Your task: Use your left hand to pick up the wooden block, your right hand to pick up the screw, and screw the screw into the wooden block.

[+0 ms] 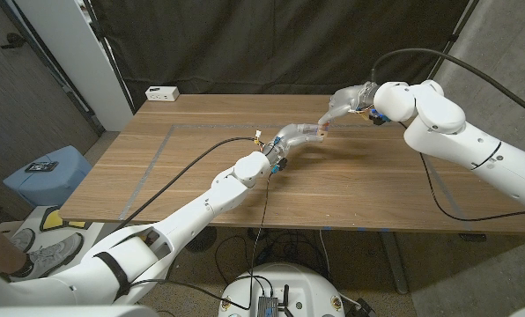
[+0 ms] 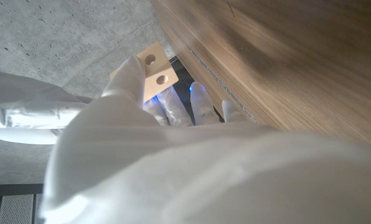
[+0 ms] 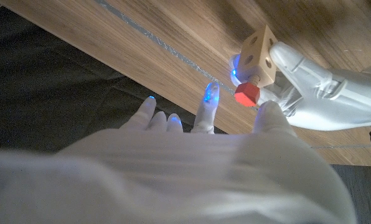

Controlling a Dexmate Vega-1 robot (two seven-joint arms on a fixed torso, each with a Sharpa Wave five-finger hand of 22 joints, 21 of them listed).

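The left hand (image 1: 291, 139) is up over the middle of the tabletop (image 1: 359, 180), fingers wrapped around the wooden block (image 3: 258, 55), a pale cube with round holes drilled in its faces. Coming in from about two o'clock of it, the right hand (image 1: 349, 99) meets it fingertip to fingertip; from its wrist view, the red-headed screw (image 3: 246, 94) sits right at the underside of the block, touching it, with a finger of the right hand just beside the red head. I cannot tell for sure whether that hand is pinching the screw or only touching it. Both hands hang above the wood rather than resting on it. Out at the tabletop's far corner, around ten o'clock from the hands, lies a small white box (image 1: 162, 92), well apart from everything else. A dark curtain (image 1: 271, 40) hangs behind.
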